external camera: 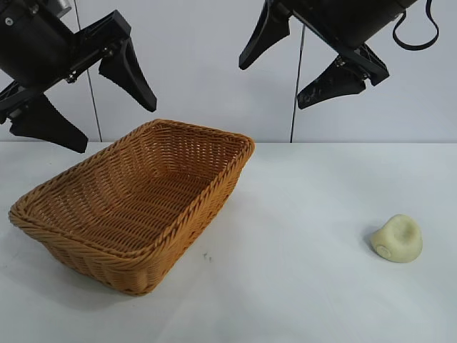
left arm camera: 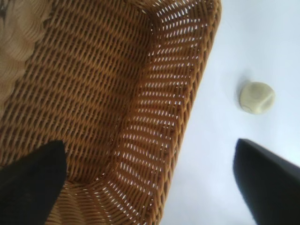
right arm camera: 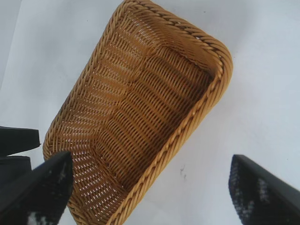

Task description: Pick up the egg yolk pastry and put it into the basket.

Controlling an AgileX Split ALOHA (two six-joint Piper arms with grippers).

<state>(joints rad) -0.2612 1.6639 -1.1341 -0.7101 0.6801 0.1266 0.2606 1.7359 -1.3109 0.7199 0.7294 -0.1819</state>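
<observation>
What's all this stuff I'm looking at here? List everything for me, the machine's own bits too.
basket: one, orange-brown woven wicker, on the table at the exterior view's left, nothing inside it.
egg yolk pastry: one, pale yellow-cream, on the table at the exterior view's right, well apart from the basket.
table: one, white, under the basket and the pastry.
wall: white panels with thin dark seams, behind the table.
left end effector: one, black, open and holding nothing, hanging in the air above the basket's left end.
right end effector: one, black, open and holding nothing, hanging in the air at the upper right, with a black cable looped beside its arm.
</observation>
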